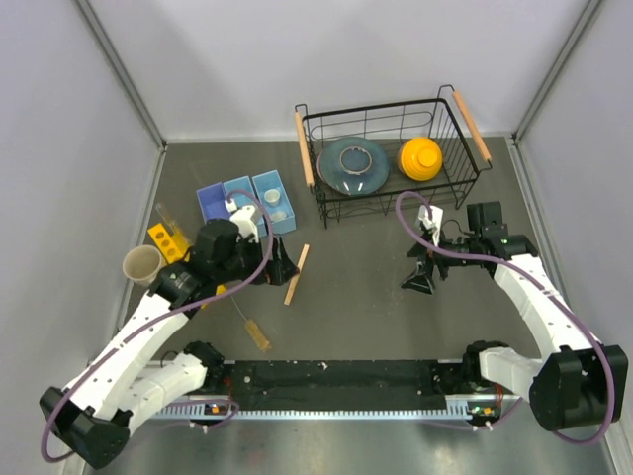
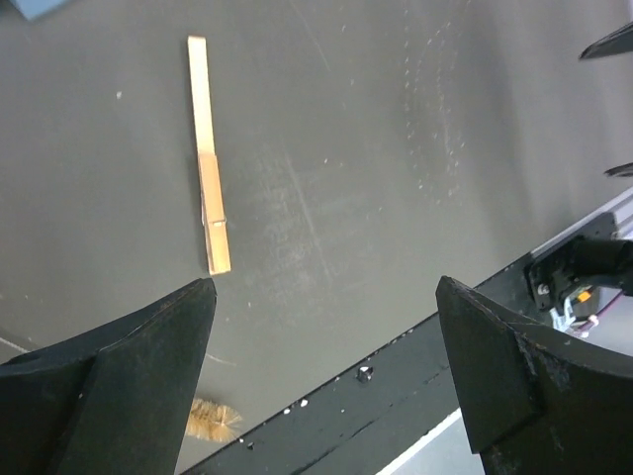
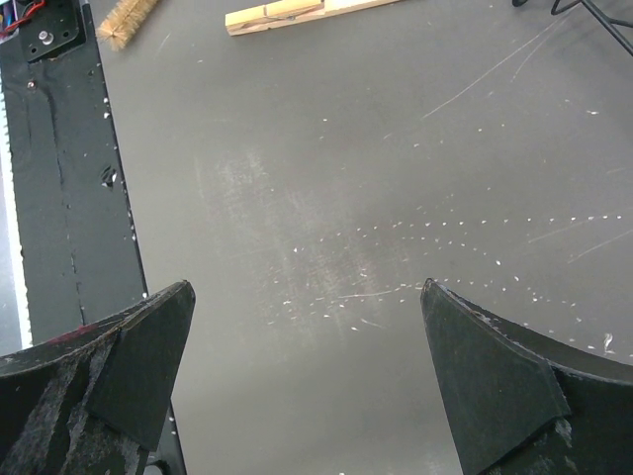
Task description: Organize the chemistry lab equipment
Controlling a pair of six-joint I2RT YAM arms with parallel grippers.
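A tan wooden stick (image 1: 297,274) lies on the dark table; it shows in the left wrist view (image 2: 209,158) and at the top of the right wrist view (image 3: 287,13). A wire brush with amber bristles (image 1: 252,330) lies nearer the front; its bristle tip shows in both wrist views (image 2: 213,419) (image 3: 127,19). A tiny white dish (image 1: 280,214) sits in a light-blue bin. My left gripper (image 1: 281,269) is open and empty, just left of the stick. My right gripper (image 1: 419,277) is open and empty over bare table.
Three blue bins (image 1: 245,203) stand at the back left. A black wire basket (image 1: 391,203) holds a blue-grey plate (image 1: 352,164) and a yellow bowl (image 1: 419,157). A yellow rack (image 1: 167,240) and a beige cup (image 1: 141,263) stand at left. A black rail (image 1: 336,376) runs along the front.
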